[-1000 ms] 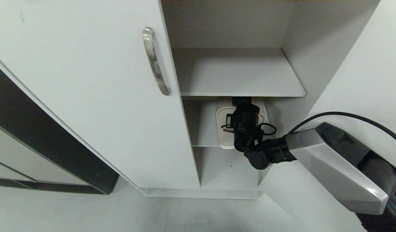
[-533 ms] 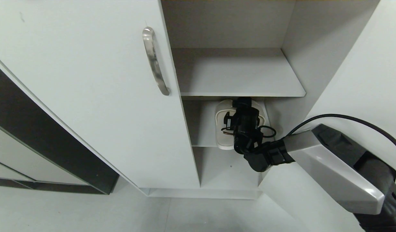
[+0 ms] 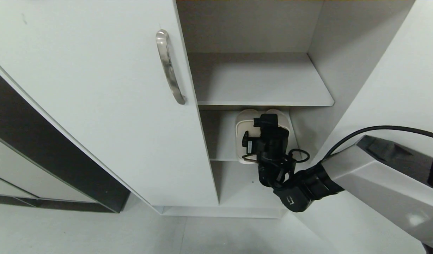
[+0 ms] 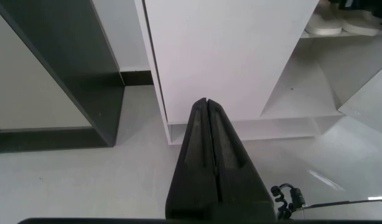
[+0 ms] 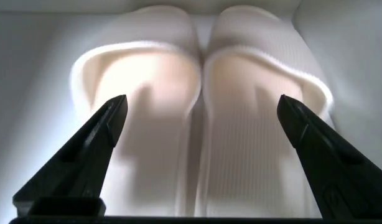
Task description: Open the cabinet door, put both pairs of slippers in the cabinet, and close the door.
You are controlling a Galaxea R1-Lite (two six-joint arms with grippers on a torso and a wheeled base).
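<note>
Slippers [image 5: 241, 143], one pair: cream, ribbed, side by side on the middle shelf [image 3: 221, 141] of the cabinet [image 3: 340, 53], toes toward the far wall. Right tool [image 5: 202, 102]: released, fingers [image 5: 85, 155] spread wide, above the pair's near ends.

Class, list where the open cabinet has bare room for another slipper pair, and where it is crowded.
Free: the top shelf, from closed door to right wall; the bottom floor under the middle shelf. Crowded: the middle shelf's right side, taken by the slippers and open right gripper.
</note>
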